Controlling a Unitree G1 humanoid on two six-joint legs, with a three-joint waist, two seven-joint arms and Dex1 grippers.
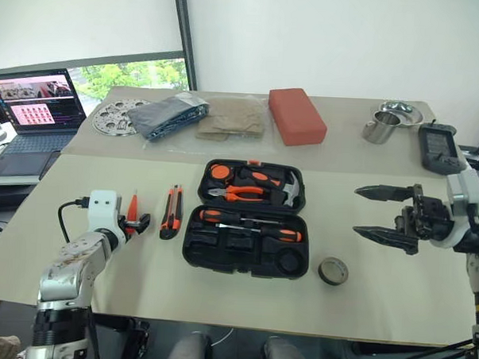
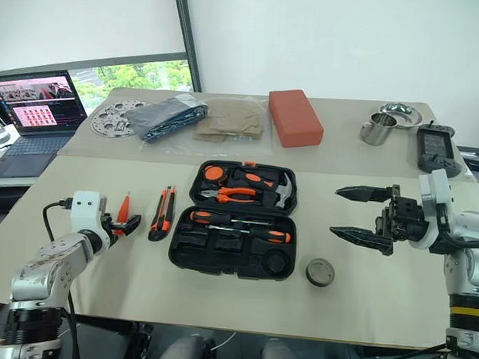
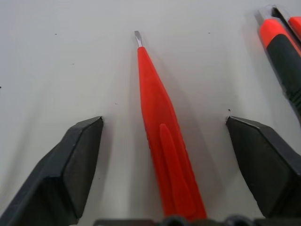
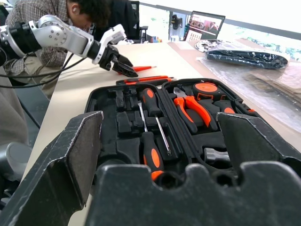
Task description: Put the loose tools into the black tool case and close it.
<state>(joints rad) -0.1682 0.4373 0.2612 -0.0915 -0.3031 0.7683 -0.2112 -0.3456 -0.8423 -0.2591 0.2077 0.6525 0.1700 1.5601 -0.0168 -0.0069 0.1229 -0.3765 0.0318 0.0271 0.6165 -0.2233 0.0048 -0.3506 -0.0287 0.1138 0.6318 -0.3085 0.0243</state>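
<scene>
Beige tabletop (image 1: 393, 305): your left gripper (image 3: 164, 141), jaws wide, straddles the small orange screwdriver (image 3: 160, 136), shaft toward twelve o'clock, seemingly untouched; right gripper (image 1: 377, 209) gapes empty

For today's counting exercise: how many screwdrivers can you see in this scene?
3. Two long screwdrivers lie in the open tool case; a small orange screwdriver lies on the table between the left gripper fingers. Others may be hidden.
</scene>
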